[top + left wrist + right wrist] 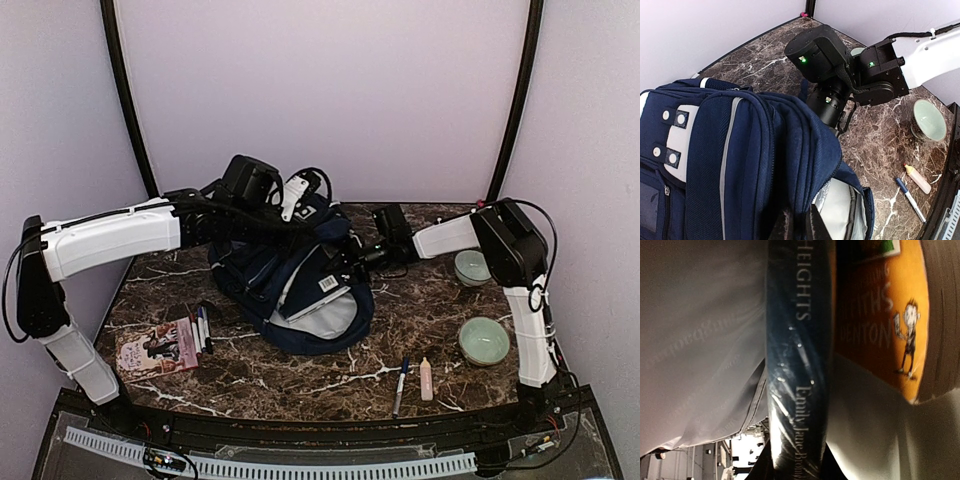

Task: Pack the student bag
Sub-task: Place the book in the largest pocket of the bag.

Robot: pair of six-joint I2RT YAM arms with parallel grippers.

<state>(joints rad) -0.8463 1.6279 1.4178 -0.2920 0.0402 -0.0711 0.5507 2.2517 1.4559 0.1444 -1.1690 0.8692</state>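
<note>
Should the student bag point(765, 150) slip from the clenched left jaws, the blue book point(797, 365) grasped by the right jaws could be snagged.

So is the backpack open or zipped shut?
Open. The student bag gapes, its pale lining showing, with a blue book inside.

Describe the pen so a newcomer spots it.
From the navy student bag in the middle, look toward the near edge, to its right. Of two small things there, the pen is the slim white one with a blue cap, left of the stubby pinkish tube.
</note>
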